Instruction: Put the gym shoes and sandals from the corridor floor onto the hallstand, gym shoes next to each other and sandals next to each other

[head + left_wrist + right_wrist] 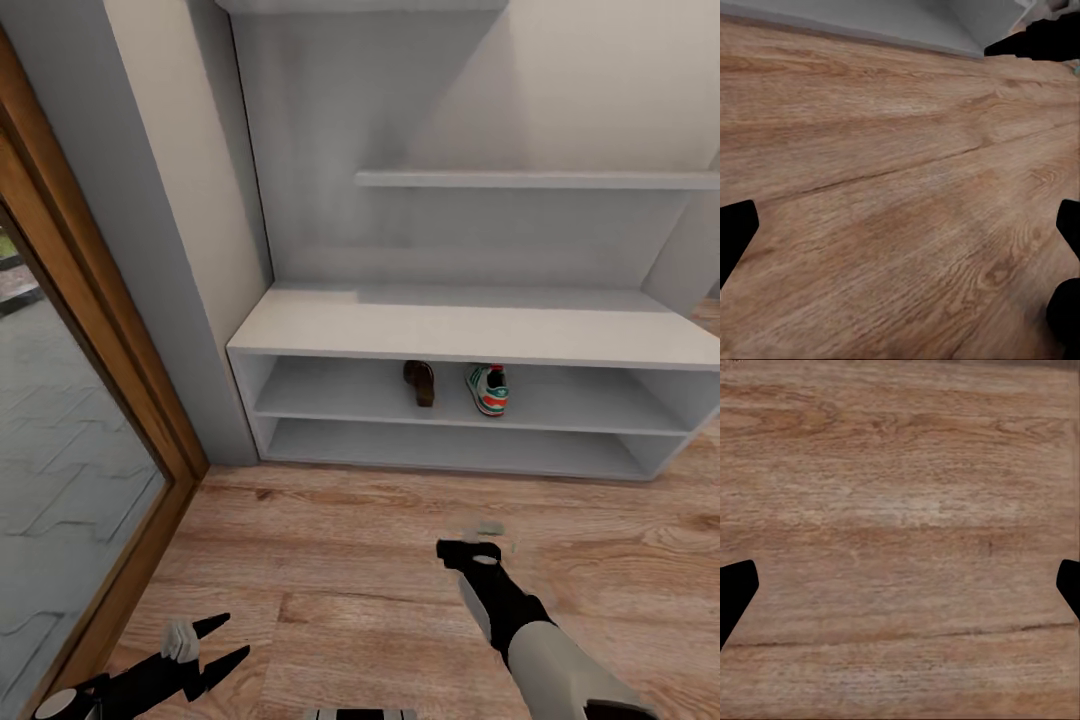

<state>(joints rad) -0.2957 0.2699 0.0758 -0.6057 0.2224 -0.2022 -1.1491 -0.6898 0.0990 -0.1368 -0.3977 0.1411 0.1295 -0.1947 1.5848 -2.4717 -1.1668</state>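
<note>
— Where is there room on the hallstand (330,330)?
— Its bench top lies bare, centre frame. On the upper low shelf a sandal (420,382) and a gym shoe (489,389) stand mid-shelf, apart; both ends are free.
— And lower down?
— The corridor floor (340,540) lies open; a wooden door frame (100,330) bounds the left.
</note>
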